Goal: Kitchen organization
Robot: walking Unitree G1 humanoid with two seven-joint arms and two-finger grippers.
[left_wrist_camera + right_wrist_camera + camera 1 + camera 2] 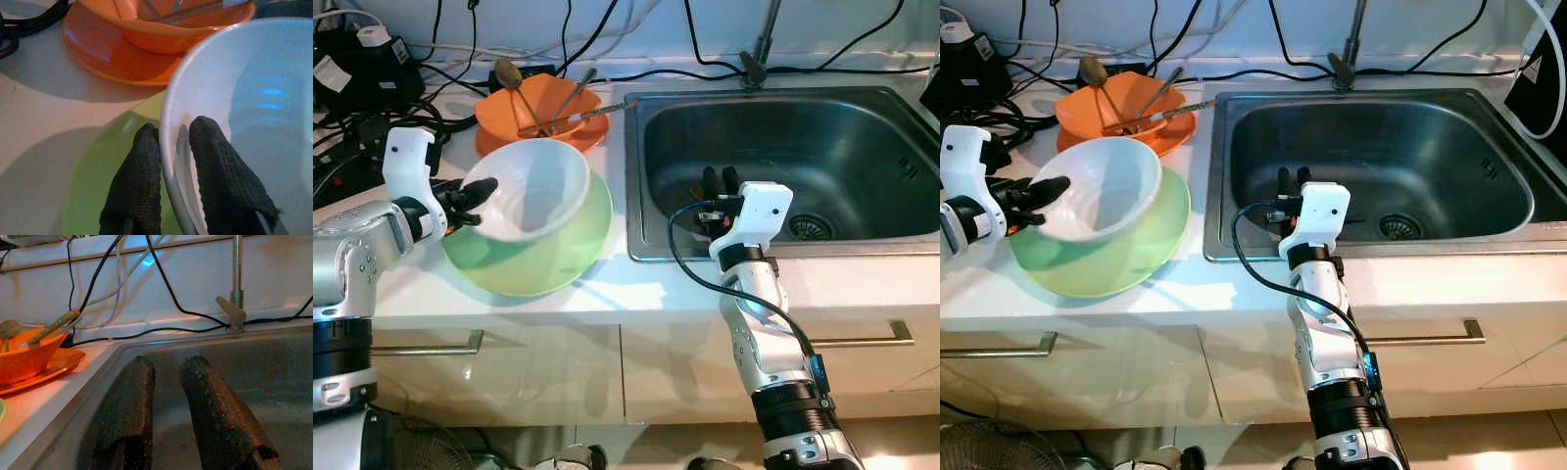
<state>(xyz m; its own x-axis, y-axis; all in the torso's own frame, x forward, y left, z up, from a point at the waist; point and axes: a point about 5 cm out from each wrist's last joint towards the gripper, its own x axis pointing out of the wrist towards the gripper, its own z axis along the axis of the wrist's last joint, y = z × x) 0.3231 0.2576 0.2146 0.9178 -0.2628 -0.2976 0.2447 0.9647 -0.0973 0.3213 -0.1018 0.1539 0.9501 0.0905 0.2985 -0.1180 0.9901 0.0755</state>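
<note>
A white bowl [530, 189] is tilted over a light green plate [570, 250] on the white counter. My left gripper [480, 192] is shut on the bowl's rim at its left side, one finger [217, 166] inside the bowl and the other finger [139, 171] outside. Behind them an orange bowl [540, 106] sits on an orange plate [491, 143] and holds a wooden spoon [508, 72] and chopsticks [576, 117]. My right gripper [721, 182] hangs open over the front left of the steel sink [862, 157], holding nothing.
Black cables [372, 117] and a power adapter [362, 59] crowd the counter's back left. A faucet stem [764, 39] rises behind the sink, whose drain [811, 227] is at its front. Cabinet drawers with metal handles [862, 339] lie below the counter edge.
</note>
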